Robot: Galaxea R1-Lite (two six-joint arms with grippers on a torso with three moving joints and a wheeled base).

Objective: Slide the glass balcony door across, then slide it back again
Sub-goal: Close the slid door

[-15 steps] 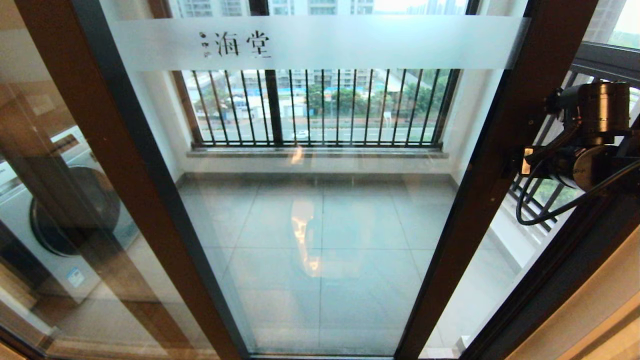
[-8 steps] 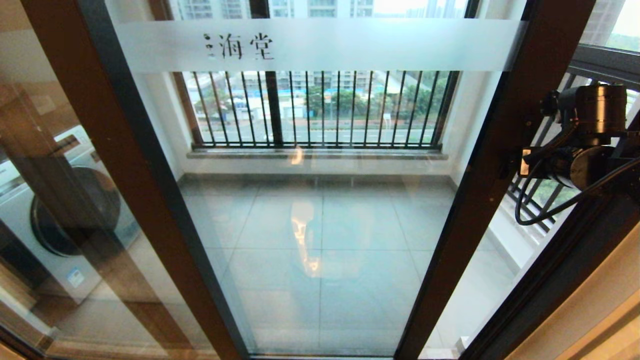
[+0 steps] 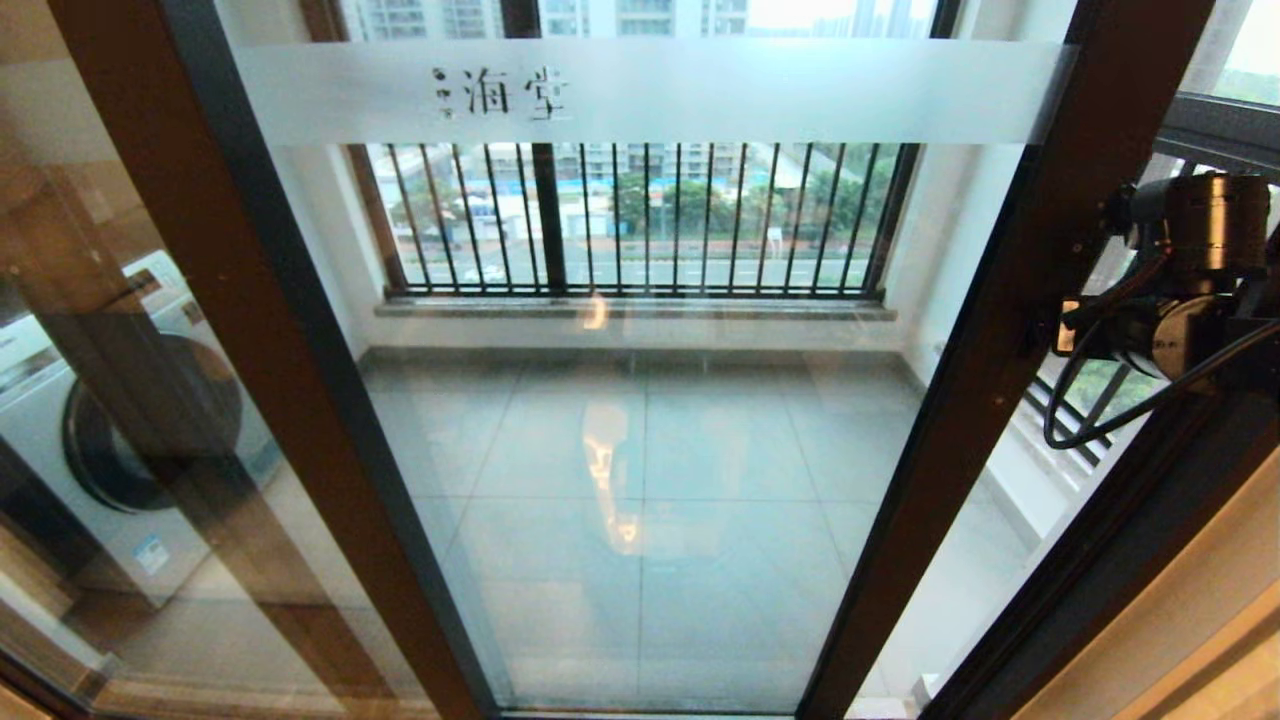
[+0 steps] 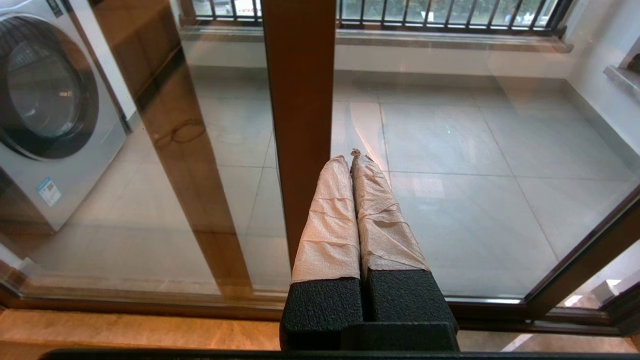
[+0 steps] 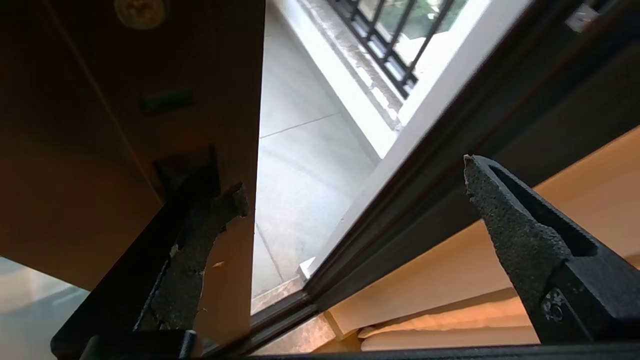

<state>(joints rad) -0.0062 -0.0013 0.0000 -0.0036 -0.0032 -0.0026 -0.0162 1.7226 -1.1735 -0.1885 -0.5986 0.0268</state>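
Since the frosted band and the right-hand stile of the glass balcony door have crept rightward over the last second, I judge I'm on the return slide, with a narrow gap left before the jamb. My right gripper stands wide, one finger seemingly hooked in the stile's recessed slot (hard to confirm); my left gripper hangs pressed together, idle. No containers here, except the washing machine, its drum contents unreadable.

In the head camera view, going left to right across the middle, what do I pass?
washing machine → left brown stile → glass balcony door → its right stile → right gripper, at that stile.
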